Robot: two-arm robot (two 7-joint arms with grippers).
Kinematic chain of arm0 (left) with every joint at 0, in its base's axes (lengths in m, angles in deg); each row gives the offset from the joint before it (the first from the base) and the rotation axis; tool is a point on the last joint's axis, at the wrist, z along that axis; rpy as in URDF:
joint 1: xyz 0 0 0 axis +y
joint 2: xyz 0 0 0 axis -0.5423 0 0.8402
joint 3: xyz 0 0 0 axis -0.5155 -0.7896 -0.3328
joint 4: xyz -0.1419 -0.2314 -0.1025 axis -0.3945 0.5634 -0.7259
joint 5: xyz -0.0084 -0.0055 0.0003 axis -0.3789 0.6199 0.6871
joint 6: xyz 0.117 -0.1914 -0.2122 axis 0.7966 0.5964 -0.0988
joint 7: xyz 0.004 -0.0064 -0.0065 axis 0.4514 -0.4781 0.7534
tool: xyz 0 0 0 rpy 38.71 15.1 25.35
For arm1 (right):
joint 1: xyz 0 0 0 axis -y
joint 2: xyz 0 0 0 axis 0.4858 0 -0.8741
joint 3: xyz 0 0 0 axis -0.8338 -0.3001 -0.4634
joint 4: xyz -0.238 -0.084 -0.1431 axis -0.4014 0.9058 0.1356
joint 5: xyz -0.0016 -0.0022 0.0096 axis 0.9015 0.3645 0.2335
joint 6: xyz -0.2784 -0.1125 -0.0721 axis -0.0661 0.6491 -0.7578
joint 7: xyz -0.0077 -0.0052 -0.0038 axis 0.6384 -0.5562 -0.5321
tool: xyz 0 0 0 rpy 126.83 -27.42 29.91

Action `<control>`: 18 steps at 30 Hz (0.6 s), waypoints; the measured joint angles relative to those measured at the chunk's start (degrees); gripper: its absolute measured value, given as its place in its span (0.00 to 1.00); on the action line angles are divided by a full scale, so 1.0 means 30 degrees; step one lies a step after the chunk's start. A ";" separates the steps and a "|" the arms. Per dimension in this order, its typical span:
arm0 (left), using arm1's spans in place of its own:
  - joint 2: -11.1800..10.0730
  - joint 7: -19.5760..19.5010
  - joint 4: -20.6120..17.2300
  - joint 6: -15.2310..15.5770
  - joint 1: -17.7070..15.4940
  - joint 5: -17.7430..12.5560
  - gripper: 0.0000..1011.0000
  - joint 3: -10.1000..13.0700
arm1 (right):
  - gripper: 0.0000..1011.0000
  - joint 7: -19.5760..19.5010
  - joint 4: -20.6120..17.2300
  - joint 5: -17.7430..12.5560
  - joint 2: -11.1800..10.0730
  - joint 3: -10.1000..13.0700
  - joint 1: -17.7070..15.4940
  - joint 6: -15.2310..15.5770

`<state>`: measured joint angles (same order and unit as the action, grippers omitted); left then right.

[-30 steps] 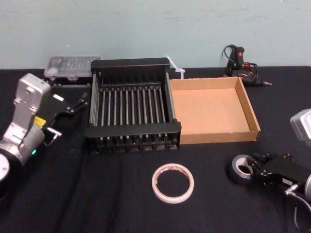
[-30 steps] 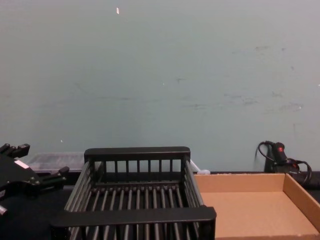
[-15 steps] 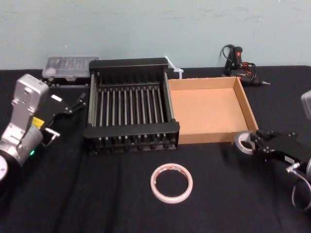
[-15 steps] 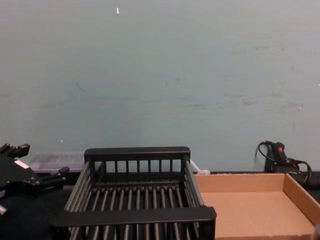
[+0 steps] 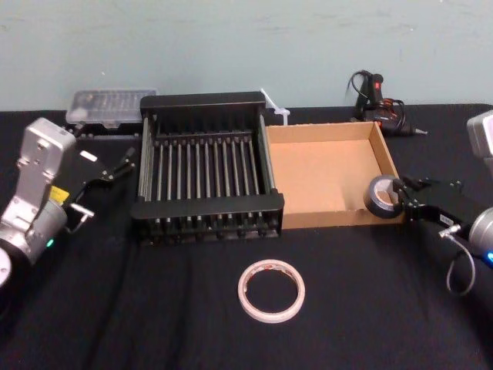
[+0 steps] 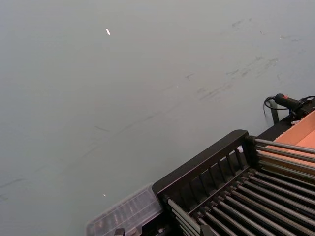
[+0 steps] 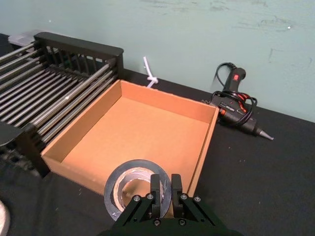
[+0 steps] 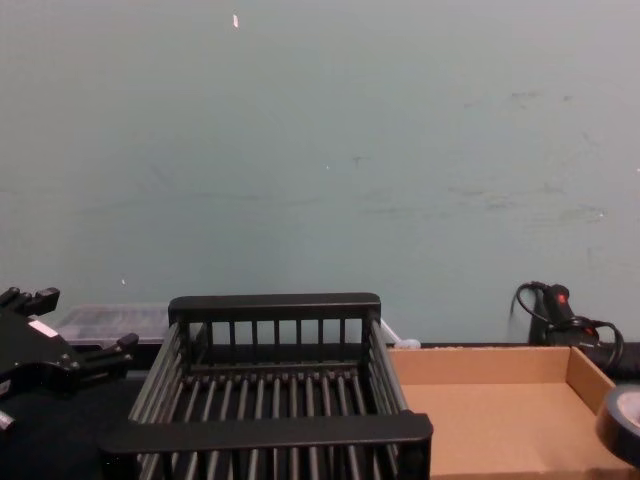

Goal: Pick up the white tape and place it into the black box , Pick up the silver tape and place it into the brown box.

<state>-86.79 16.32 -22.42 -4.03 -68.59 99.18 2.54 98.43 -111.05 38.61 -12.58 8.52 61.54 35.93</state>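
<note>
Right gripper (image 5: 399,199), pinching the silver tape (image 5: 377,195), is hovering over the brown box (image 5: 331,131) rim; releasing risks toppling outside; left gripper (image 5: 106,183), spread, idling beside black box (image 5: 204,100)

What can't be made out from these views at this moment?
- Whether the silver tape clears the brown box wall: the head view overlaps them at the near right corner, and the chest view's edge cuts the roll.
- The roll's near part, right wrist view: the right gripper, shut on it, covers it.
- What the clear case holds: too small, head view.
The left gripper sits beside the black box.
</note>
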 joint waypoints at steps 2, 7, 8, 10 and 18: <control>0.0000 -0.0001 -0.0001 0.0000 0.0000 -0.0001 0.99 0.0000 | 0.13 -0.0011 0.0457 0.0115 0.0242 -0.0084 0.0406 -0.0069; 0.0000 0.0000 0.0000 0.0000 0.0000 -0.0001 0.99 -0.0001 | 0.13 -0.0016 0.1440 0.0348 0.0787 -0.0249 0.1335 -0.0234; 0.0000 0.0000 -0.0001 0.0000 -0.0001 -0.0001 0.99 0.0000 | 0.13 -0.0015 0.1578 0.0383 0.0856 -0.0272 0.1464 -0.0270; 0.0000 -0.0001 0.0000 0.0000 0.0000 -0.0001 0.99 0.0001 | 0.13 -0.0009 0.1970 0.0468 0.1050 -0.0338 0.1816 -0.0345; 0.0000 -0.0001 -0.0001 0.0000 0.0000 -0.0001 0.99 0.0000 | 0.13 0.0184 0.2993 0.0772 0.1521 -0.0631 0.2721 -0.0507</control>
<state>-86.79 16.32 -22.42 -4.03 -68.59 99.18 2.54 98.98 -102.07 40.93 -8.02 6.63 69.70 34.41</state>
